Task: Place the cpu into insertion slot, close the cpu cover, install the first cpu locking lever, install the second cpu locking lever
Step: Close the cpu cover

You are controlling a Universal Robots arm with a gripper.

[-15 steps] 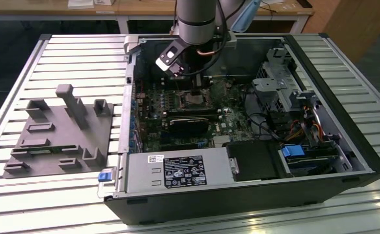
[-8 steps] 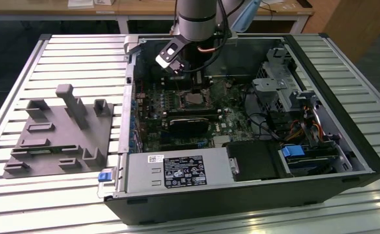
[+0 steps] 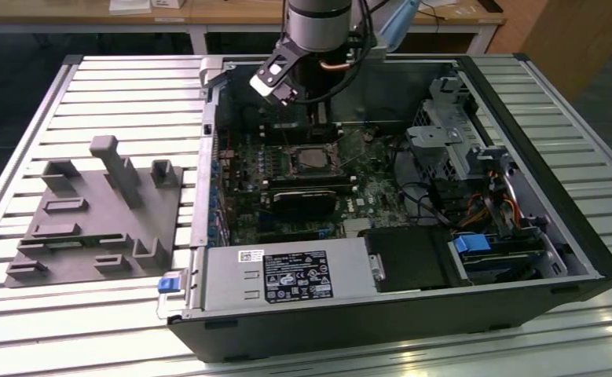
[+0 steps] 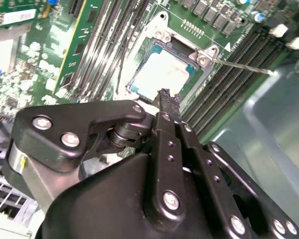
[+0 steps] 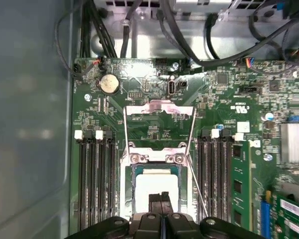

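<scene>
Jaws look pinched together with nothing between them, going by both wrist views. The gripper (image 5: 161, 200) hangs right over the cpu (image 5: 157, 185), which is already sitting in the insertion slot (image 5: 129, 184); can't tell if the tips actually touch it. The cpu cover (image 5: 159, 105) is swung open, clear of the socket on its hinge side, so the chip's silver top is bare. A thin locking lever (image 5: 198, 189) sticks out loose beside the socket, next to the black memory slots (image 5: 217, 184). In the exterior view the motherboard (image 3: 284, 188) lies inside an open computer case (image 3: 557, 196) on a slatted table (image 3: 127, 94), with a grey fixture (image 3: 86, 228) just beside the case on the exterior view's left.
</scene>
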